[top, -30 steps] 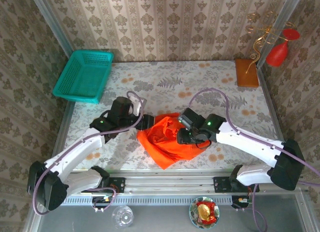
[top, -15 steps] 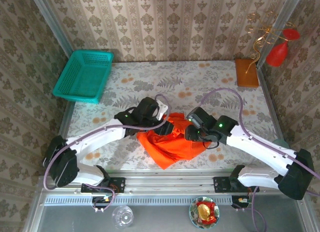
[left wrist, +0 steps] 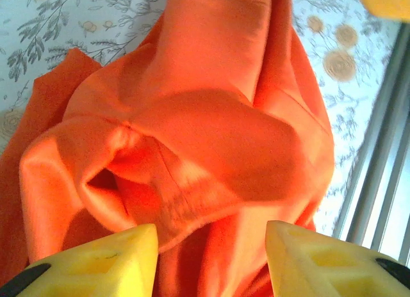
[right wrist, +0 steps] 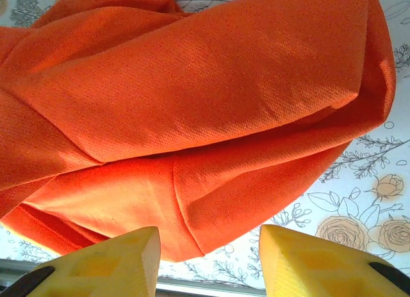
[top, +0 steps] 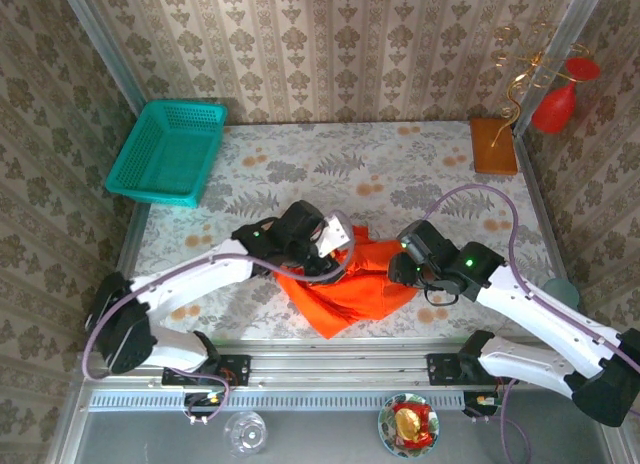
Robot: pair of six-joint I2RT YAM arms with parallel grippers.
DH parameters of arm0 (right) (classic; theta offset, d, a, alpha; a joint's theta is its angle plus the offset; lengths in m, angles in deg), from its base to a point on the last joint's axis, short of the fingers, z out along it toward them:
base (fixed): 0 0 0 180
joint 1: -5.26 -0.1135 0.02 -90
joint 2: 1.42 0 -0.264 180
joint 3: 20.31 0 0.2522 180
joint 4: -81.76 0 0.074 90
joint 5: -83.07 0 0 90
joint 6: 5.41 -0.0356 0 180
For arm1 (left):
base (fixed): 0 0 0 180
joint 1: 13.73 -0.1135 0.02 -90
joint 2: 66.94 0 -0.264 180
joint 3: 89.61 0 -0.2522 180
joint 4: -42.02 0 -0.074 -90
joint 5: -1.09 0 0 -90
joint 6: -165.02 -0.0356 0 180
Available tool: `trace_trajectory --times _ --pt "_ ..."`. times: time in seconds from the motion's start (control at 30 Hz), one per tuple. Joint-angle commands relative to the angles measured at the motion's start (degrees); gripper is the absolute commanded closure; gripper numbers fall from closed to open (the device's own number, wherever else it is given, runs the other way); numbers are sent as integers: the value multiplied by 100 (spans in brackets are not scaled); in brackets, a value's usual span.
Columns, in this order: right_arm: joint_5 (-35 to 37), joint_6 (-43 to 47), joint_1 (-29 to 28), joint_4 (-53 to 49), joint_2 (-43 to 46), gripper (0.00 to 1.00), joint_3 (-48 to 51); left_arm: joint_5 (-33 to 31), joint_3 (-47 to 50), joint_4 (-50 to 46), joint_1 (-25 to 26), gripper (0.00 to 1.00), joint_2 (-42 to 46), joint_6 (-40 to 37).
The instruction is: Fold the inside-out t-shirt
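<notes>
The inside-out t-shirt (top: 345,292) lies bunched in an orange-red heap near the table's front edge, and its folds also show close up in the left wrist view (left wrist: 211,118) and the right wrist view (right wrist: 192,86). My left gripper (top: 338,246) hangs over the heap's upper left, open; a raised fold sits between and beyond its yellow fingers (left wrist: 102,262). My right gripper (top: 398,268) stands at the heap's right side, open, with the shirt's lower edge just past its fingertips (right wrist: 301,262) and bare tablecloth showing between them.
A teal basket (top: 165,149) stands at the back left. A brown-orange block (top: 494,146) and a red vase (top: 556,104) are at the back right. The metal rail (top: 330,369) runs along the front edge, close below the shirt.
My left gripper has swung right from the shirt's left edge onto the heap. My right gripper has drawn back to the right, off the heap's middle to its right side.
</notes>
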Motion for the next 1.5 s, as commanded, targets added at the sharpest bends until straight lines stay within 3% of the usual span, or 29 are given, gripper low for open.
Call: trace_trajectory --times 0.0,0.13,0.4,0.47,0.63,0.8,0.87,0.93,1.07,1.2,1.37,1.4,1.47 --pt "159 -105 39 -230 80 54 80 -36 477 487 116 52 394 -1028" --pt "158 -117 44 -251 120 54 49 -318 685 890 155 51 432 -1289" --pt "194 -93 89 -392 228 54 49 -514 408 1112 251 56 -286 -1799" --pt "177 -102 100 -388 247 54 103 -654 301 1162 265 61 -458 -1832" --pt "-30 -60 96 -252 151 54 357 -1115 38 1205 254 84 -696 -1708" --pt "-341 -109 76 236 -209 53 829 -825 -147 1238 53 98 -501 -1364" --pt "-369 -126 70 456 -318 47 970 -684 -182 1236 -67 100 -342 -1211" --pt "-570 -49 143 787 -419 35 1102 -510 -180 1239 -207 100 -158 -1047" --pt "-728 -144 631 1347 -467 20 1344 -210 -174 1182 -531 100 355 -627" --pt "-791 -67 1251 1900 -489 12 1556 33 -135 1071 -764 100 935 -404" --pt "-1452 271 1993 2684 -1116 19 1575 200 -194 877 -881 100 1453 -223" --pt "-1500 335 2047 2700 -1245 23 1513 192 -204 844 -886 100 1541 -187" --pt "-1635 486 2122 2731 -1455 44 1368 179 -210 798 -937 100 1735 -91"
